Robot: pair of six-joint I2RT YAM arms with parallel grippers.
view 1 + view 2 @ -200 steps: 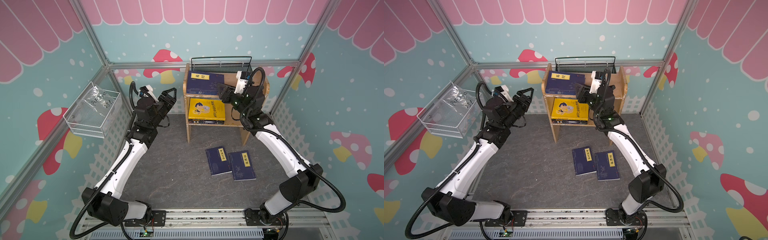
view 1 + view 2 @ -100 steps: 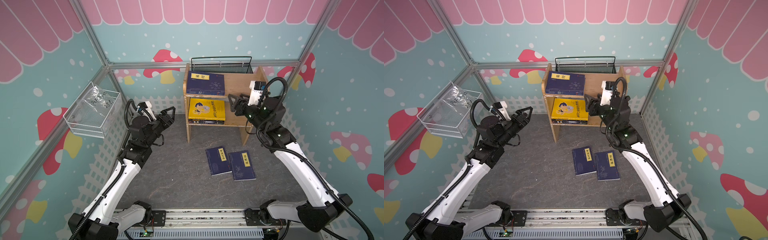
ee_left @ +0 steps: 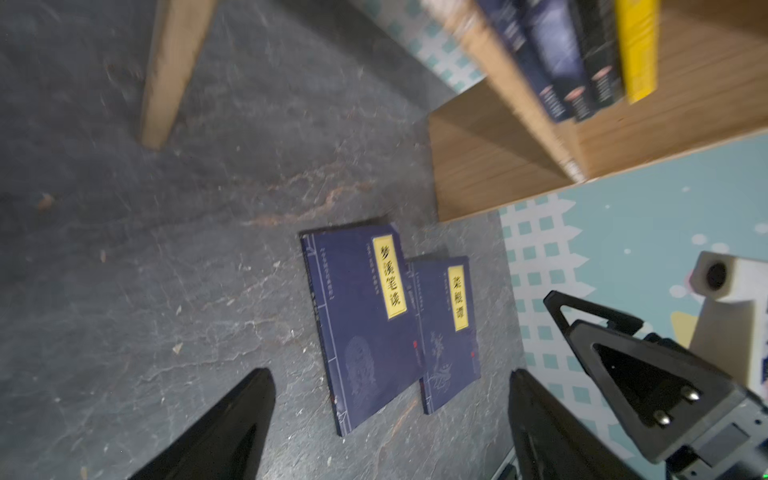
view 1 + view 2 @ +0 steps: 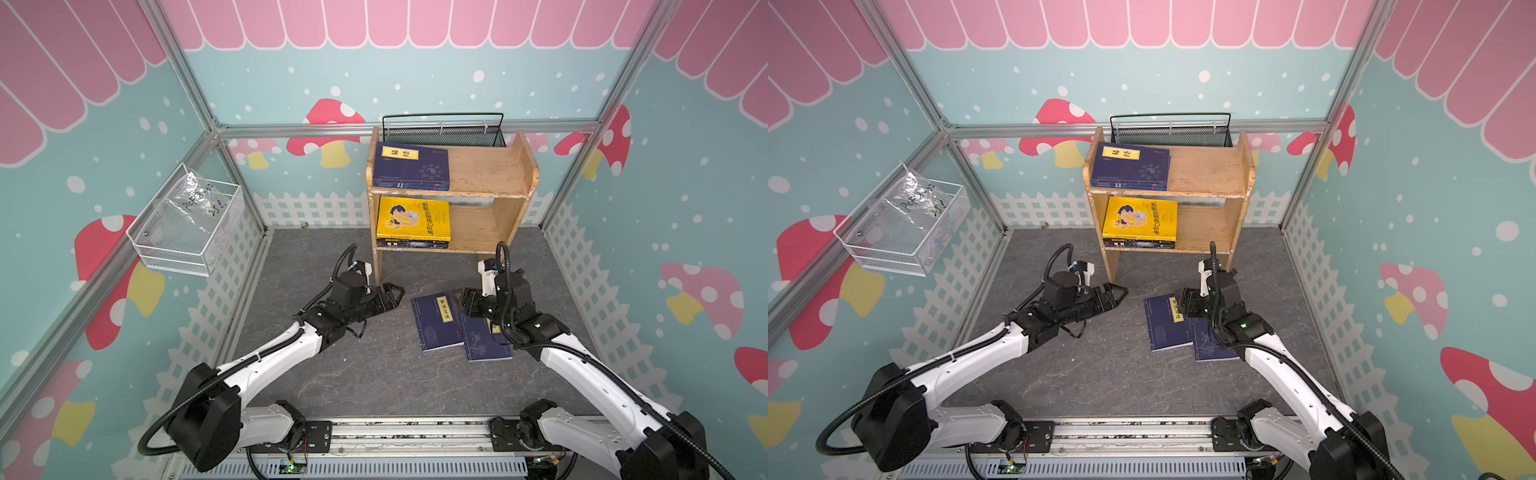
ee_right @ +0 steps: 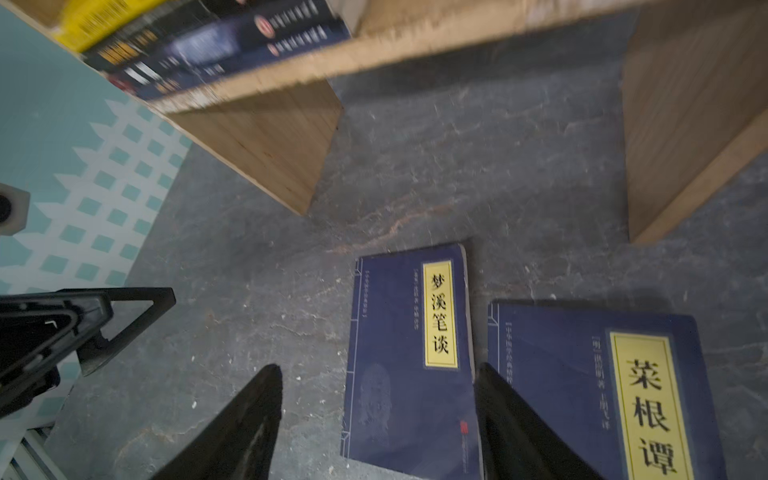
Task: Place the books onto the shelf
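Observation:
Two navy books with yellow title labels lie flat on the dark floor, the left book (image 4: 434, 322) (image 3: 361, 324) (image 5: 409, 345) overlapping the right book (image 4: 484, 345) (image 3: 446, 332) (image 5: 602, 395). The wooden shelf (image 4: 486, 170) (image 4: 1208, 170) stands behind them, with a navy stack (image 4: 409, 166) on its top tier and a yellow book (image 4: 413, 218) topping a stack below. My left gripper (image 4: 397, 291) (image 4: 1120, 293) (image 3: 390, 374) hangs open and empty, left of the floor books. My right gripper (image 4: 459, 299) (image 4: 1183, 301) (image 5: 378, 368) is open low by the left book's far right corner, holding nothing.
A black mesh basket (image 4: 442, 135) sits behind the shelf's top. A white wire basket (image 4: 187, 228) holding a plastic bag hangs on the left wall. The shelf's plank legs (image 4: 377, 266) stand just beyond both grippers. Walls close in the floor on three sides.
Both arms have come down from shelf height to just above the floor, closing in on the two navy books. Both grippers have opened wider.

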